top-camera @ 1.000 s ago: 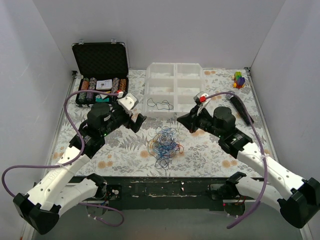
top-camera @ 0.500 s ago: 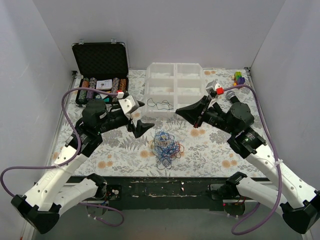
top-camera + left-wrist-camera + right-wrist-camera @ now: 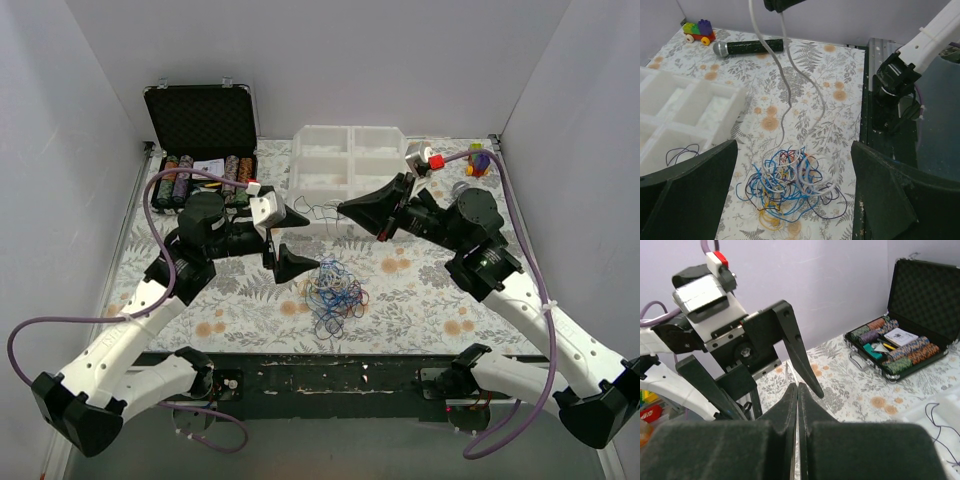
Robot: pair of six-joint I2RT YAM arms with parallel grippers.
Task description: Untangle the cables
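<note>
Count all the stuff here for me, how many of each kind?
Cable tangle: 1
White cable held up by the right gripper: 1
White divided tray: 1
Black cable inside it: 1
Poker chip case: 1
Microphone: 1
Toy block car: 1
Total: 7

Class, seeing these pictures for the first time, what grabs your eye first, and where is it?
The colourful cable tangle in the middle of the floral table stands out first, with the wide-open left end effector just to its left. Beyond it, the shut right end effector seems to pinch a white cable running up from the heap. An open chip case sits back left.
</note>
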